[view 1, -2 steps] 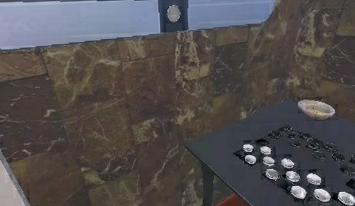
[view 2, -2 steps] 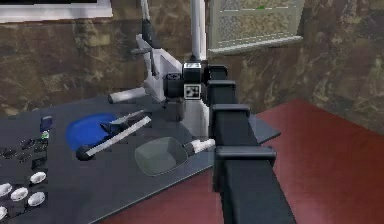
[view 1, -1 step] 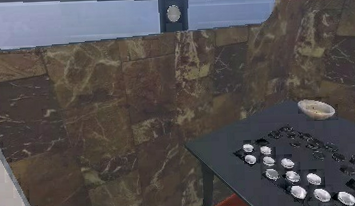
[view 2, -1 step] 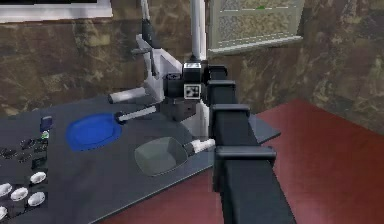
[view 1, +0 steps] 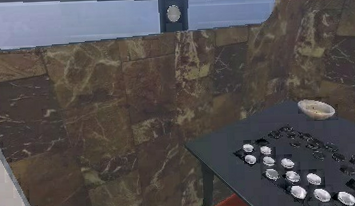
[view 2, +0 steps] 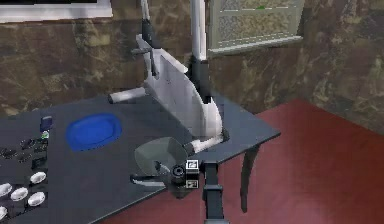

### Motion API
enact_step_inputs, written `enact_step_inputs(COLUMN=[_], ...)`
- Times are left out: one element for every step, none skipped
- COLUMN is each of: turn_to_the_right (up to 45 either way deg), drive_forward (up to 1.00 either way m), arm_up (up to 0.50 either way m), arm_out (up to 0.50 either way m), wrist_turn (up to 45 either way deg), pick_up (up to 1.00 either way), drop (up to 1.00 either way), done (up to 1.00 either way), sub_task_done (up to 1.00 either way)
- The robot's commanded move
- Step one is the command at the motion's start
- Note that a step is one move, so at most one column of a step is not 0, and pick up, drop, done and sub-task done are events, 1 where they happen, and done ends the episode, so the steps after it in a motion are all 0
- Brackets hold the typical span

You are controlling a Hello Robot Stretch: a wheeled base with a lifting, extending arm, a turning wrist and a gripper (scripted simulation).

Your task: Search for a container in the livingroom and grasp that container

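A pale shallow bowl (view 1: 316,109) stands at the far right of a dark table (view 1: 228,149). In the arm side view the arm (view 2: 212,198) rises from the bottom edge, with its white marker squares (view 2: 190,168) over the dark table (view 2: 110,165). Left of them is the gripper (view 2: 146,178), at a grey-green round thing (view 2: 156,154) that lies on the tabletop. I cannot tell whether the gripper holds anything. A flat blue round dish (view 2: 95,130) lies farther left on the table.
A white machine with a tall post and handles (view 2: 185,88) stands on the table behind the gripper. Several small white round pieces (view 1: 289,176) (view 2: 22,192) lie on the table. Brown marble walls (view 1: 106,104) stand close. Red floor (view 2: 320,150) lies past the table's right edge.
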Motion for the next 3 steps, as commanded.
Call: enact_step_inputs(turn_to_the_right=[0.0,0.0,0.0], drive_forward=[0.0,0.0,0.0], arm_up=[0.0,0.1,0.0], arm_out=[0.0,0.0,0.0], wrist_turn=[0.0,0.0,0.0], pick_up=[1.0,0.0,0.0], drop=[0.0,0.0,0.0], done=[0.0,0.0,1.0], sub_task_done=[0.0,0.0,0.0])
